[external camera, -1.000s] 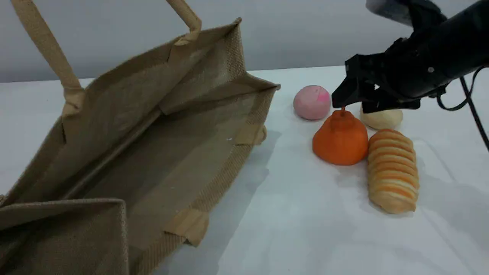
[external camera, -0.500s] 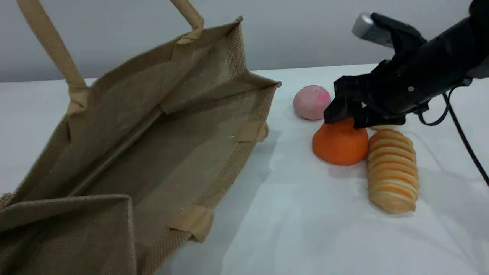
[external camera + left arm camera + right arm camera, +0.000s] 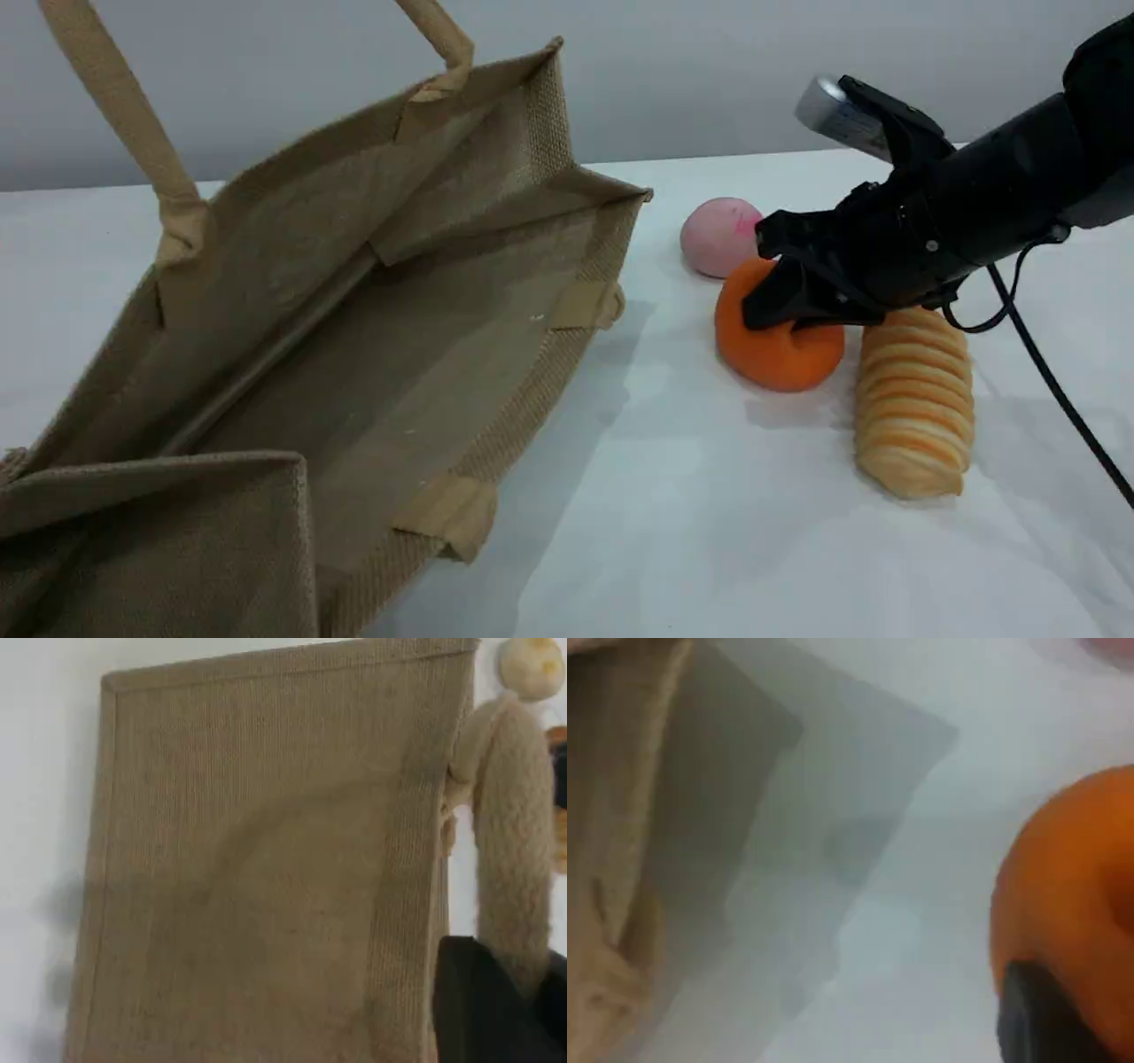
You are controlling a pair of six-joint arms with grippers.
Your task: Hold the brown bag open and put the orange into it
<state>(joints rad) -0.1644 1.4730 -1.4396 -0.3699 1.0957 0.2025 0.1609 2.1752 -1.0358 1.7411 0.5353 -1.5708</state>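
From the scene view, the large tan-brown woven jute bag (image 3: 292, 354) stands on the left half of my white desk (image 3: 709, 532), its mouth gaping, its two thick beige rope-like handles (image 3: 124, 115) rising out of the top edge. On the right half, my right pincer (image 3: 780, 306) is clamped on the upper part of the solid orange fruit (image 3: 775, 341), which sits on the desk and leans toward the bag. A pink ball (image 3: 716, 236) lies just beyond it toward the far edge, and an orange-striped ridged bread roll (image 3: 912, 399) lies just beside it on the side toward the right edge, running toward the near edge. The fruit is well apart from the bag. In the left wrist view, I look down the bag's woven side panel (image 3: 257, 877); my left pincer (image 3: 496, 992) is closed on one beige handle (image 3: 514, 833), the dark fingertip (image 3: 469, 1010) pressed against its lower end. In the right wrist view, the fruit (image 3: 1072, 895) fills the lower right, my dark fingertip (image 3: 1036, 1019) set against it, with the bag's edge (image 3: 629, 842) at the far left and bare desk (image 3: 877, 904) between.
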